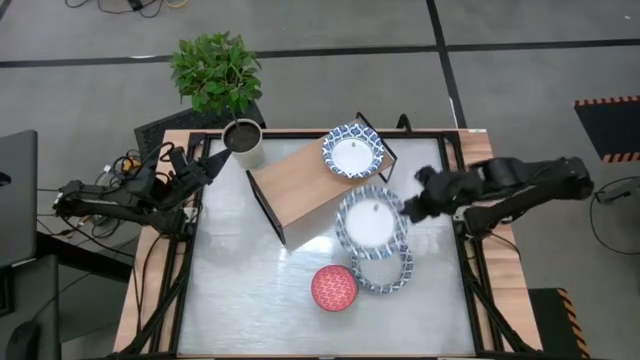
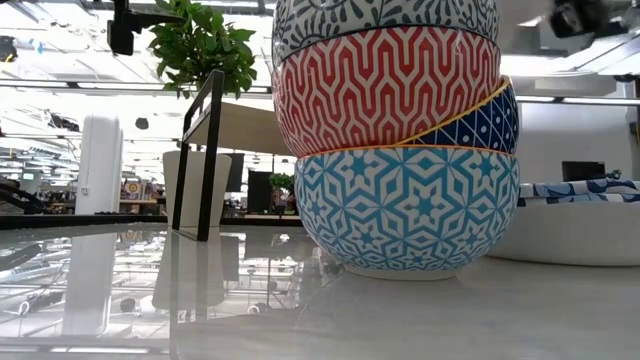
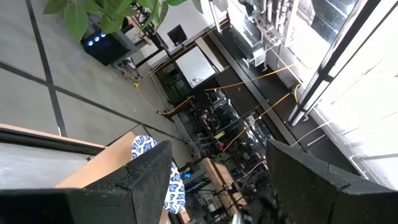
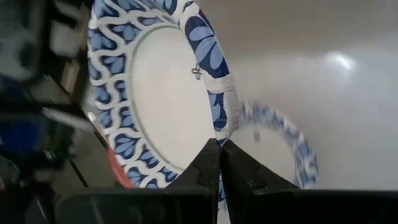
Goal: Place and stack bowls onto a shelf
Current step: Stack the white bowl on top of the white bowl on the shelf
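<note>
One patterned bowl [image 1: 352,152] sits on the shelf [image 1: 300,190]; right gripper [image 1: 410,208], clamped on a second bowl's [image 1: 370,222] rim, next carries it over to stack; left gripper [image 1: 205,165] waits agape.

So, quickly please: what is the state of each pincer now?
Left pincer: open, holding nothing.
Right pincer: closed on the rim of a blue-and-white bowl.

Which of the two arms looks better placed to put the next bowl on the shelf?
The right. Its hand already pinches the rim of a bowl beside the shelf. The left hand waits at the table's far left corner, holding nothing.
</note>
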`<action>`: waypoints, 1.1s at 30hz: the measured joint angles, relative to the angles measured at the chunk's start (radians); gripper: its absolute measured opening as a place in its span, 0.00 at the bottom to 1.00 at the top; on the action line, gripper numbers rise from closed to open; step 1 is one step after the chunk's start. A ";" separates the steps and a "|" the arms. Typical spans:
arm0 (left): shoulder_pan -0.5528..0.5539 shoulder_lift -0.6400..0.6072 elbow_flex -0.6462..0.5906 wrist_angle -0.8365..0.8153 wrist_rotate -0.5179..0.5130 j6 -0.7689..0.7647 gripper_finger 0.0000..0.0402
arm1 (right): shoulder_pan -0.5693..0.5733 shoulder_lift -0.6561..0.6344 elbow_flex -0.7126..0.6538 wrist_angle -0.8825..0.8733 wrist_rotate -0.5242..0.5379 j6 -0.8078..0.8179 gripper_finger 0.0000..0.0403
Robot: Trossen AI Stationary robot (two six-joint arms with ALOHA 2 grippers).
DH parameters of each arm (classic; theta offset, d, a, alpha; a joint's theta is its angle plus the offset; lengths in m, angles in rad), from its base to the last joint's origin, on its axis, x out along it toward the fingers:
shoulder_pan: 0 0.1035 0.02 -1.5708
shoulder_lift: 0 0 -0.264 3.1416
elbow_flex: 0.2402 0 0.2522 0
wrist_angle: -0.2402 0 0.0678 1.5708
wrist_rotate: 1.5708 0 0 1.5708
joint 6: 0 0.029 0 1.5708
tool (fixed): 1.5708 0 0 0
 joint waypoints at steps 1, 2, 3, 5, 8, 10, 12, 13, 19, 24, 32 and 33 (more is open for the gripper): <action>0.000 0.000 0.000 0.000 0.000 0.000 0.61 | -0.028 -0.009 0.014 0.008 0.009 -0.026 0.08; 0.000 0.000 0.000 0.000 0.000 0.000 0.61 | -0.059 -0.014 0.026 0.014 0.014 -0.056 0.08; 0.000 0.000 0.000 0.000 0.000 0.000 0.61 | -0.092 -0.015 0.039 0.014 0.017 -0.087 0.08; 0.000 0.000 0.000 0.000 0.000 0.000 0.61 | -0.167 -0.014 0.069 0.029 0.032 -0.152 0.08; 0.000 0.000 0.000 -0.004 -0.013 0.004 0.61 | -0.305 0.002 0.106 0.044 0.037 -0.264 0.08; 0.000 0.000 0.000 -0.005 -0.023 0.012 0.61 | -0.402 0.020 0.124 0.064 0.021 -0.330 0.08; 0.000 0.000 0.000 -0.004 -0.027 0.014 0.61 | -0.501 0.047 0.134 0.079 -0.028 -0.394 0.08; 0.000 0.000 0.000 -0.004 -0.032 0.014 0.61 | -0.548 0.064 0.138 0.097 -0.063 -0.422 0.08; 0.000 0.000 0.000 -0.004 -0.034 0.015 0.61 | -0.793 0.182 0.139 0.193 -0.324 -0.560 0.08; 0.000 0.000 0.000 -0.004 -0.034 0.019 0.61 | -0.911 0.278 0.139 0.238 -0.520 -0.601 0.08; 0.000 0.000 0.000 -0.004 -0.034 0.019 0.61 | -0.990 0.349 0.139 0.227 -0.651 -0.637 0.08; 0.000 0.000 0.000 -0.003 -0.034 0.019 0.61 | -0.995 0.349 0.139 0.227 -0.659 -0.642 0.08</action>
